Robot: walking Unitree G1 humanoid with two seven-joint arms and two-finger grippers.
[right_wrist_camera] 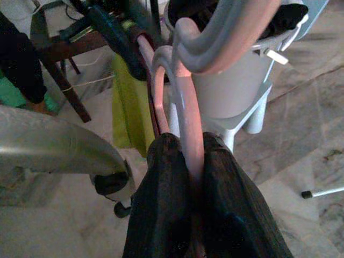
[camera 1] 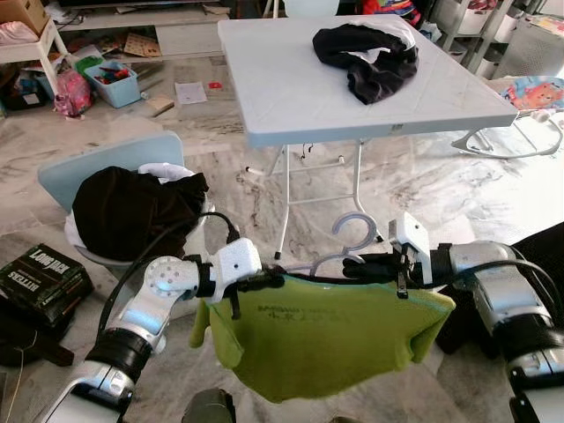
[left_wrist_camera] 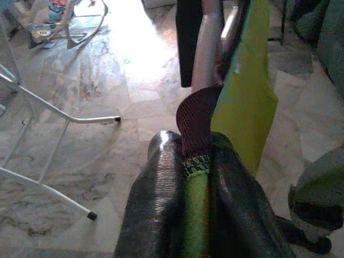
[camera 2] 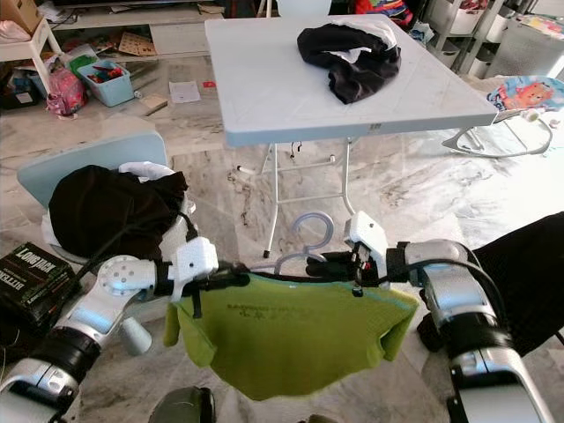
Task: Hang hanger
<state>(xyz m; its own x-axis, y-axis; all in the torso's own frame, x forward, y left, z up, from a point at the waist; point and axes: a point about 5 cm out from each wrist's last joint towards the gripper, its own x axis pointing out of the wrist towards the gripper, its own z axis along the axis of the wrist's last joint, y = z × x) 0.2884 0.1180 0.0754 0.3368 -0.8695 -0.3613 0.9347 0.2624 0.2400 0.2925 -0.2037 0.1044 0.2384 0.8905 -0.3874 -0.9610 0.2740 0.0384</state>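
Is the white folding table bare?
No, a black garment lies crumpled on the white folding table.

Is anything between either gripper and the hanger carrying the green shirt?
Nothing visible. The right gripper is shut directly on the pale hanger near its hook. The left gripper is shut on the green shirt at its collar hem. No rail or rack to hang it on can be seen among the white folding table and laundry basket.
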